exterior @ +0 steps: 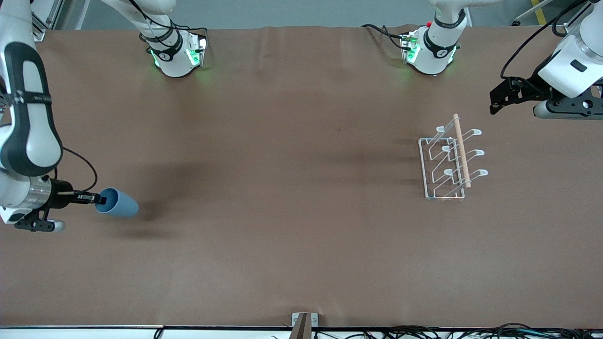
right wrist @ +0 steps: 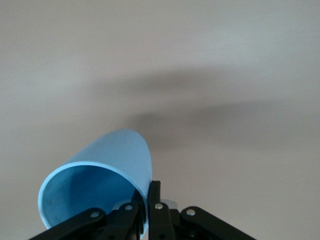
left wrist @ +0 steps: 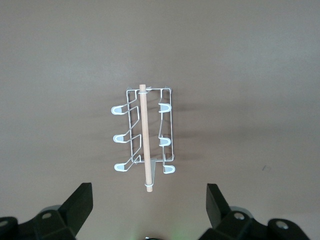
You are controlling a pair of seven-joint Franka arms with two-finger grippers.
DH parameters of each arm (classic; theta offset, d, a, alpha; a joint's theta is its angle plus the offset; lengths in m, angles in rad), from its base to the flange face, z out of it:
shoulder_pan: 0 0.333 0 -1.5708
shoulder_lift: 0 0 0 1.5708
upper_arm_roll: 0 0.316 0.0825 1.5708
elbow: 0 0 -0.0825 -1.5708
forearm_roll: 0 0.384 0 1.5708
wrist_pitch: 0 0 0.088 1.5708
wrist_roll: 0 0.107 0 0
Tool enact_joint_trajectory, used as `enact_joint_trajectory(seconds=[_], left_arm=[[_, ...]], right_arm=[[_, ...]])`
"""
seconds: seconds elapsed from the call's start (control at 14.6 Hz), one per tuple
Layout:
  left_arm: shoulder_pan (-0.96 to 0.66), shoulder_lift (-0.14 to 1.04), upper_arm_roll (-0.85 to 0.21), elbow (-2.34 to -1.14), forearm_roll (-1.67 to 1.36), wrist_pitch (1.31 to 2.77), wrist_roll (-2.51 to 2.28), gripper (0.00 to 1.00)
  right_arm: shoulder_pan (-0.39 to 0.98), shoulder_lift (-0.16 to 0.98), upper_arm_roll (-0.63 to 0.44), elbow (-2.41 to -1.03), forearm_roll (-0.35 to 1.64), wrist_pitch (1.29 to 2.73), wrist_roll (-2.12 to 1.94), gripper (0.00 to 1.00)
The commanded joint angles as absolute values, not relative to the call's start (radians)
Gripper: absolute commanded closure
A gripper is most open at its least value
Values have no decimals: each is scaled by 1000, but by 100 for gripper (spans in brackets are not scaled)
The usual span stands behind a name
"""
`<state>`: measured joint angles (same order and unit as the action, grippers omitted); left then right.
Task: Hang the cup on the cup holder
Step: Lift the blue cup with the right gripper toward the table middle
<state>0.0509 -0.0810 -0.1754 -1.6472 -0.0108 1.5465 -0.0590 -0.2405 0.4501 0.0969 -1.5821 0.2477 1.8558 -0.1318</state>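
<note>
A brown counter (exterior: pixel 292 226) fills the front view, seen from above, with two white robot bases along the top edge. At the far left of the frame, about two thirds of the way down, the right end effector (exterior: pixel 100 199) pinches the rim wall of the cup (exterior: pixel 118 203), a plain light-blue tumbler. The cup is turned on its side, its open mouth facing the end effector and its narrower closed end pointing toward the middle of the frame. A soft shadow lies on the counter near it, and the cup appears lifted off the surface.

In the right wrist view the cup (right wrist: pixel 100 180) sits at the lower left of the frame, its hollow inside visible. One black finger (right wrist: pixel 154 200) presses on the outside of the rim and the other is inside the cup, so the right end effector (right wrist: pixel 145 207) is clamped on the cup wall.

The cup holder (exterior: pixel 450 162) stands on the counter at the right of the front view, around mid height, well apart from the cup. It is a white wire rack with looped prongs on both sides and a light wooden rod across its top.

The left end effector (exterior: pixel 499 101) waits at the upper right of the front view, over the counter near the cup holder. In the left wrist view its two black fingers (left wrist: pixel 80 205) are spread wide at the bottom of the frame, holding nothing, with the cup holder (left wrist: pixel 145 137) centred between and above them
</note>
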Motion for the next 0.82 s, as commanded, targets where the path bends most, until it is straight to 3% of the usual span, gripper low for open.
enact_joint_trajectory(seconds=[0.0,0.34,0.76], left_arm=[[49,-72,-175,-1626,-21,1542,-43,0],[45,-71,-178,-1626,-20,1542,-41,0],[35,-55,-181,-1626,-20,1540,-40,0]], right_arm=[[-210,385,120,-1620,404,1797,-141,98],[-68,307,120,-1621,690,1723,-134,97],[29,305,121,-1637,997,1638,-127,99]])
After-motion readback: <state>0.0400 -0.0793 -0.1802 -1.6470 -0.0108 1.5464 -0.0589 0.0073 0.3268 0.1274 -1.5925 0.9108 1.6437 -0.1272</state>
